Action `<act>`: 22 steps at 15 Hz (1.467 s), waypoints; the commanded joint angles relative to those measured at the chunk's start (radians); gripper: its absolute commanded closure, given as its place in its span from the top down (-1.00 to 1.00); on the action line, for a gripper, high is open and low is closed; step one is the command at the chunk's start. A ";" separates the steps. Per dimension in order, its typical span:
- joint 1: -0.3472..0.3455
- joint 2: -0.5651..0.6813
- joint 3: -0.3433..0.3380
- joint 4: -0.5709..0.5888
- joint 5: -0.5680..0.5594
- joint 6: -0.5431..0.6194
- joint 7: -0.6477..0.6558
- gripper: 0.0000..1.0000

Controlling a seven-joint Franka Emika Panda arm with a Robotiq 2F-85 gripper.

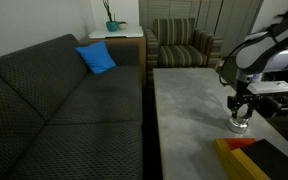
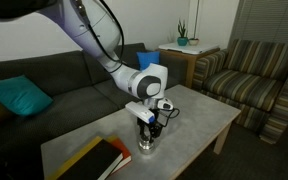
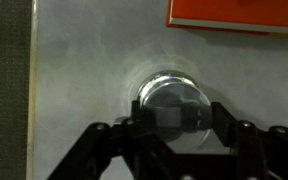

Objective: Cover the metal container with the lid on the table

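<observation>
As the lid [image 3: 174, 95] seems seated on the metal container [image 2: 145, 145] at lower centre, release remains; the hand [image 3: 178, 120] still grips it.

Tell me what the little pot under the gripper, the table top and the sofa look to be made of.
The pot: looks like metal, polished silver; it throws bright glints and a ringed sheen in the wrist view. The table: light grey, matte, faintly mottled top; maybe laminate or a stone look, cannot tell. The sofa: woven fabric, dark grey, with a fine dotted pattern.
</observation>
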 commanded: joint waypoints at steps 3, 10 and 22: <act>-0.029 0.000 0.025 -0.027 0.013 0.040 -0.031 -0.13; -0.039 0.000 0.035 -0.030 0.019 0.054 -0.040 -0.13; -0.053 0.000 0.053 -0.023 0.030 0.031 -0.075 -0.13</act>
